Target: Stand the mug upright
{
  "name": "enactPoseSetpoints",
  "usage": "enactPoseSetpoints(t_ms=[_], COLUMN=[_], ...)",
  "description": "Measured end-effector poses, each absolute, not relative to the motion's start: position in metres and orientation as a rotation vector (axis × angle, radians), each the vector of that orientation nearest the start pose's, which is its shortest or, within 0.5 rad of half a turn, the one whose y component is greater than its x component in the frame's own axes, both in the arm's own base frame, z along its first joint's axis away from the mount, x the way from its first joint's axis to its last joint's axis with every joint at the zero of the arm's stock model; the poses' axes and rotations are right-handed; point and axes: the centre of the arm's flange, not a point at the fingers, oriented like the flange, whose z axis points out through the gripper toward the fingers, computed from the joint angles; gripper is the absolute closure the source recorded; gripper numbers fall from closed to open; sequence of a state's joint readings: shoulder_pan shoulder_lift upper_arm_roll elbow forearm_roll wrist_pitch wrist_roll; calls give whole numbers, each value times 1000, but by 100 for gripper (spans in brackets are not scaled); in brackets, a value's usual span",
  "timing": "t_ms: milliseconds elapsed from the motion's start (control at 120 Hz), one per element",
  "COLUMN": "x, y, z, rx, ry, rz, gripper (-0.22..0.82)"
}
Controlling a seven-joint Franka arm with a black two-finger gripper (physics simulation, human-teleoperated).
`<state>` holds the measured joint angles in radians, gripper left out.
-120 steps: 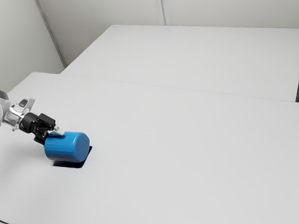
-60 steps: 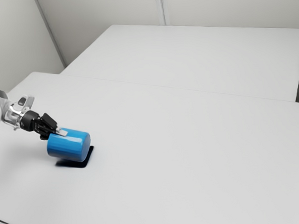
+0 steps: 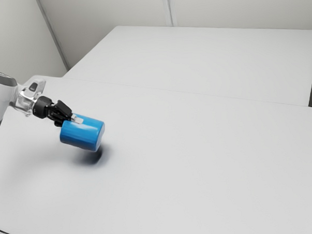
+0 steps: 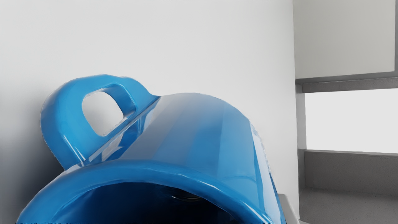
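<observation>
Held off the table on its side, the blue mug (image 3: 83, 133) has its base toward the exterior view's right and tilted slightly down. My gripper (image 3: 75, 119) is shut on the mug at its open end, a pale fingertip lying along the wall. In the wrist view the mug (image 4: 192, 133) turns its mouth toward my hand, its handle (image 4: 62, 115) sticking out from one side. The gripper (image 4: 199, 214) shows there by one pale fingertip (image 4: 289, 207) against the mug's outer wall; the other finger is hidden.
The white table (image 3: 195, 165) lies under the mug, which casts a dark shadow on it. A second white surface (image 3: 210, 57) stands behind the table's far edge. A grey frame with a bright opening (image 4: 348, 121) is beyond the tabletop.
My gripper has risen with the mug, moving slightly toward the exterior view's right. The mug has left the table and tilted base-down a little, and its shadow has separated from it.
</observation>
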<state>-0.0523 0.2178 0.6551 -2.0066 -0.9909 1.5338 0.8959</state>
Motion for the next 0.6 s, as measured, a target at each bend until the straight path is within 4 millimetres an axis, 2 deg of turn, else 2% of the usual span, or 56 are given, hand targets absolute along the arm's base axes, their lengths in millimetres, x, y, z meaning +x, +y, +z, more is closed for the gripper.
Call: enactPoseSetpoints(t_ms=[150, 267, 375, 442, 600], x=[505, 517, 521, 526, 532], y=[217, 191, 183, 170, 145], z=[371, 381, 389, 394, 393], rx=[2297, 2406, 2517, 2577, 2691], ry=[131, 139, 182, 200, 284], rz=[147, 106, 61, 28, -69], gripper=[78, 78, 78, 78, 78])
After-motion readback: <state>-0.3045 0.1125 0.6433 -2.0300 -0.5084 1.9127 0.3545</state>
